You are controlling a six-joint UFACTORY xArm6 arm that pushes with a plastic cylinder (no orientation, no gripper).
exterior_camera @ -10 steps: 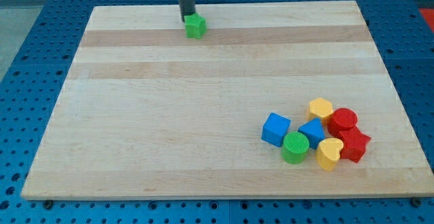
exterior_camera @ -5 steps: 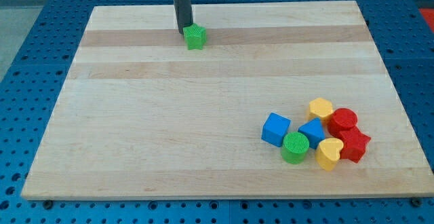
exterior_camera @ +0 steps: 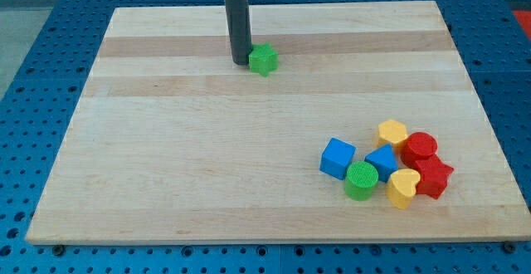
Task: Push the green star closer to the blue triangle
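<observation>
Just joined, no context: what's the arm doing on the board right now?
My tip sits against the view's left side of the green star, near the top of the wooden board. The blue triangle lies far off at the lower right, packed in a cluster with a blue cube, green cylinder, and yellow and red blocks. A wide gap remains to close.

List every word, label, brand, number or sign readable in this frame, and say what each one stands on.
None: no readable text, number or sign shows anywhere in this view.
The wooden board, the blue perforated table and my tip, just left of the green star, carry no markings.
The blue triangle and the other blocks near it have plain faces.
</observation>
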